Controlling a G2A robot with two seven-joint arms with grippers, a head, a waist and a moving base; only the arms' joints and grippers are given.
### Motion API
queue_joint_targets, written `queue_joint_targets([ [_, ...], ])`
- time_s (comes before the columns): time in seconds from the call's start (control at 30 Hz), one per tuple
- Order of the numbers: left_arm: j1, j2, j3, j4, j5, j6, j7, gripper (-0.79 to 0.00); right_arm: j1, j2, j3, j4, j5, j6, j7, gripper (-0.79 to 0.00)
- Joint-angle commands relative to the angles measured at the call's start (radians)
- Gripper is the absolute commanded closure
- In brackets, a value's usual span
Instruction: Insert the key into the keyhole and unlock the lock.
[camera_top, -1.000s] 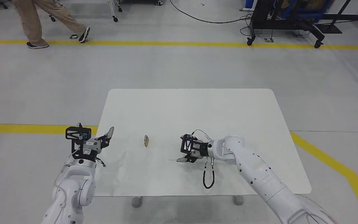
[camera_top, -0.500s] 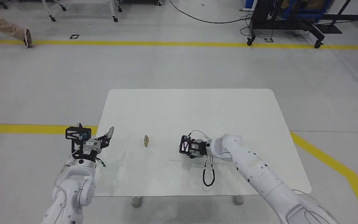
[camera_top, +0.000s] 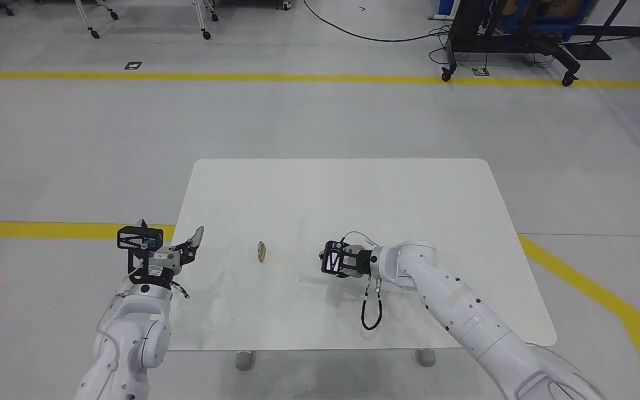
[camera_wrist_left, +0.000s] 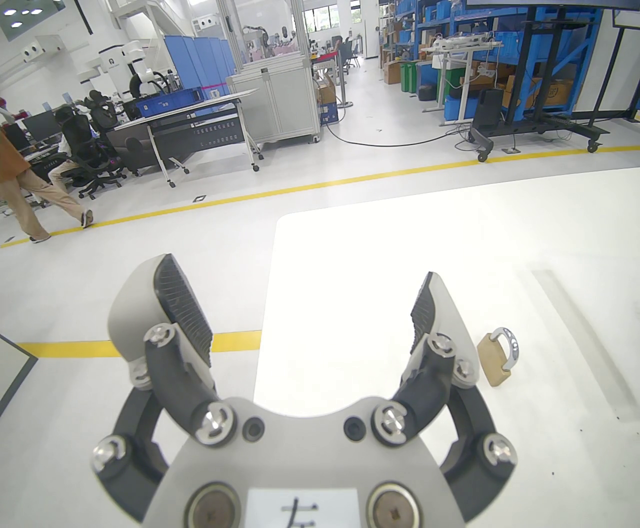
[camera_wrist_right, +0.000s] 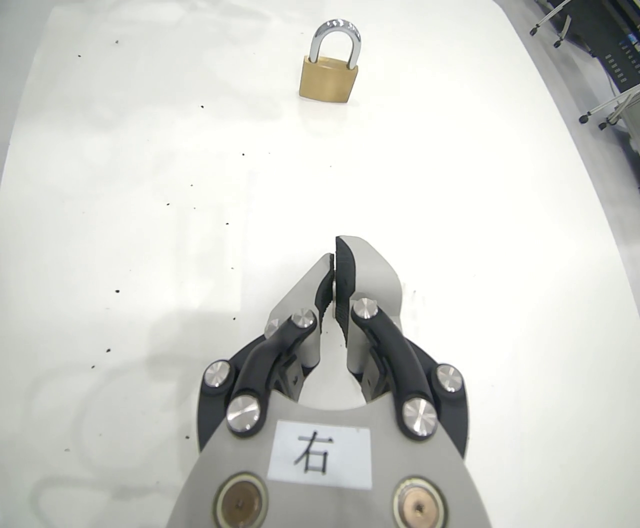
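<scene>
Gripping key (camera_wrist_right: 333, 290), labelled right end effector (camera_wrist_right: 334, 252), lock (camera_wrist_right: 329, 82) ahead

A white label (camera_wrist_right: 320, 452) on the back of the right gripper (camera_wrist_right: 334, 260) carried a single black Chinese character, 右, meaning right. A matching label (camera_wrist_left: 302, 510) on the left gripper (camera_wrist_left: 297, 275) showed the upper part of 左, meaning left, with the rest cut off at the edge. Stamped marks on the shackle of the lock (camera_wrist_right: 328, 80) were too small to read.

Pale floor (camera_top: 300, 130), yellow lines (camera_top: 300, 78), blue shelving (camera_wrist_left: 432, 22)
</scene>
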Motion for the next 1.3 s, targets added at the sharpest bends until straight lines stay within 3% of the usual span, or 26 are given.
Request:
queue_joint_targets([
  [0.0, 0.0, 0.0, 0.0, 0.0, 0.0, 0.0, 0.0, -0.785, -0.003, 0.001, 0.003, 0.001, -0.002, 0.002, -0.013, 0.0],
  [0.37, -0.004, -0.001, 0.004, -0.008, -0.003, -0.002, -0.001, -0.785, -0.003, 0.001, 0.003, 0.001, -0.002, 0.002, -0.013, 0.0],
  [0.47, -0.04, -0.004, 0.044, -0.034, 0.008, -0.007, -0.072, -0.785, -0.003, 0.001, 0.003, 0.001, -0.002, 0.002, -0.013, 0.0],
  [0.57, -0.104, -0.01, 0.123, -0.039, 0.074, -0.005, -0.149, -0.785, -0.003, 0.001, 0.003, 0.001, -0.002, 0.002, -0.013, 0.0],
  [0.7, -0.201, -0.02, 0.257, -0.01, 0.146, -0.078, -0.23, -0.785, -0.003, 0.001, 0.003, 0.001, -0.002, 0.002, -0.013, 0.0],
  [0.87, -0.349, -0.043, 0.415, 0.123, 0.165, -0.161, -0.307, -0.785, -0.003, 0.001, 0.003, 0.001, -0.002, 0.002, -0.013, 0.0],
  [1.03, -0.48, -0.077, 0.543, 0.26, 0.178, -0.126, -0.344, -0.785, -0.003, 0.001, 0.003, 0.001, -0.002, 0.002, -0.013, 0.0],
  [1.27, -0.581, -0.109, 0.669, 0.397, 0.267, -0.145, -0.321, -0.785, -0.003, 0.001, 0.003, 0.001, -0.002, 0.002, -0.013, 0.0],
])
